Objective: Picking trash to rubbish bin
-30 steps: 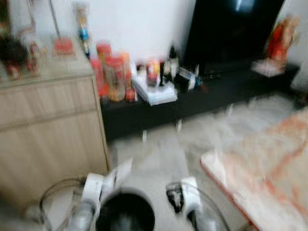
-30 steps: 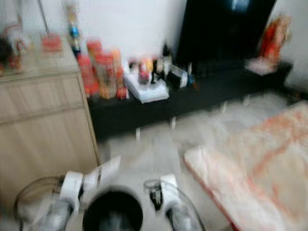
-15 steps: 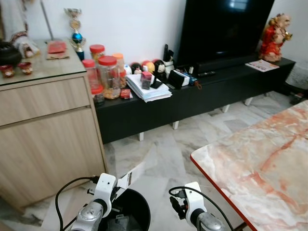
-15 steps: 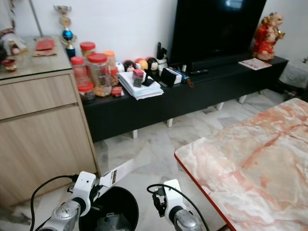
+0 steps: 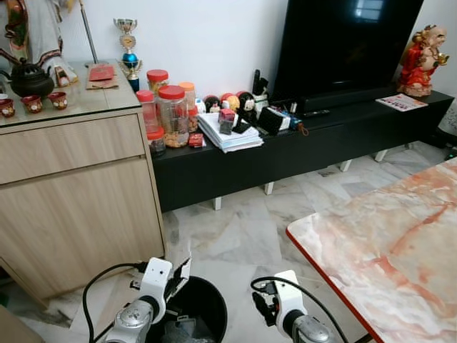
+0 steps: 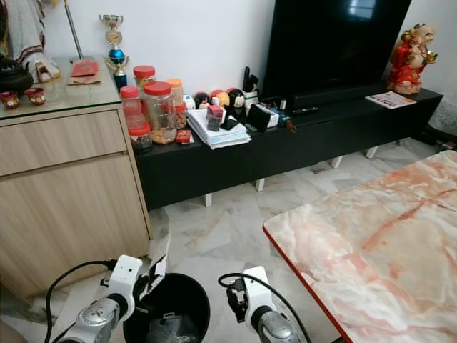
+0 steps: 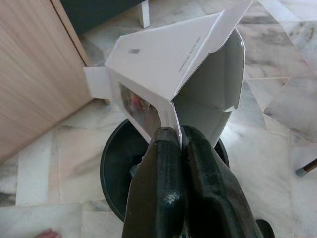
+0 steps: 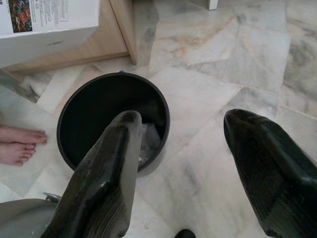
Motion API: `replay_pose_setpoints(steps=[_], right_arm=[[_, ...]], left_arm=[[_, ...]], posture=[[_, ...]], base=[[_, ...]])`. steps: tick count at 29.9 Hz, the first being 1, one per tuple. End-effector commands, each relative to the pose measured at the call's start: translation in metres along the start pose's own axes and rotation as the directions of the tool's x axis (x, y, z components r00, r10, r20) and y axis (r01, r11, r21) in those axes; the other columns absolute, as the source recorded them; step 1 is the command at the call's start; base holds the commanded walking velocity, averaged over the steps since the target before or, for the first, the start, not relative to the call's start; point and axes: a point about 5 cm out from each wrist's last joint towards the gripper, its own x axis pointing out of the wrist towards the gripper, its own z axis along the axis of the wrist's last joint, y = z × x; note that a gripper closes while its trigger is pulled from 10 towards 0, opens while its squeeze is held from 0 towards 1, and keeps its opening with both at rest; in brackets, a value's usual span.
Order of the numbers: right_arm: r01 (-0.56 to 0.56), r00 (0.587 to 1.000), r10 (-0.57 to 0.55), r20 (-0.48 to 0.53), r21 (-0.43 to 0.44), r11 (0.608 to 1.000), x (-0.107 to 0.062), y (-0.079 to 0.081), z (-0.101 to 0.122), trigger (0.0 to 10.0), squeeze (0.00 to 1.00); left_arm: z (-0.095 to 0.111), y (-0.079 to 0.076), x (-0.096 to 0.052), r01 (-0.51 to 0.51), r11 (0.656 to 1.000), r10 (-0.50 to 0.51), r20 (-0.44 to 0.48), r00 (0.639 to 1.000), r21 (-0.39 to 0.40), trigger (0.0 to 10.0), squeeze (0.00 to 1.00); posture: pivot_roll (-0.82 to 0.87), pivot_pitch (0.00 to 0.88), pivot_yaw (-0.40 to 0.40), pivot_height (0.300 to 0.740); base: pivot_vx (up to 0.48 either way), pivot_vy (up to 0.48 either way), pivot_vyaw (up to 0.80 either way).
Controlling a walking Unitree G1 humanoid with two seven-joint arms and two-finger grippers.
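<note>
I see the white box pinched by its edge in my left gripper, fingers clamped tight, just above the black bin on the marble floor. My right gripper hangs beside the bin, fingers spread wide, empty. Bare feet stand near the bin; the wood cabinet is beside it.
</note>
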Motion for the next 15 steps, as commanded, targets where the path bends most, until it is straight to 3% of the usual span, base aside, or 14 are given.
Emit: replay_pose_setpoints(steps=[1,15], right_arm=[[0.005,1.000,-0.005,0.005,-0.006,1.000,0.0007,-0.0021,0.0037,10.0,0.00],[0.005,1.000,-0.005,0.005,-0.006,1.000,0.0007,-0.0021,0.0037,10.0,0.00]], left_arm=[[-0.0021,-0.0002,-0.0005,0.001,1.000,-0.001,-0.012,1.000,-0.008,10.0,0.00],[-0.0021,-0.0002,-0.0005,0.001,1.000,-0.002,-0.012,1.000,-0.008,10.0,0.00]], posture=[[0.16,0.000,-0.067,0.740],[0.16,0.000,-0.067,0.740]], base=[[0.000,0.000,0.00],[0.000,0.000,0.00]])
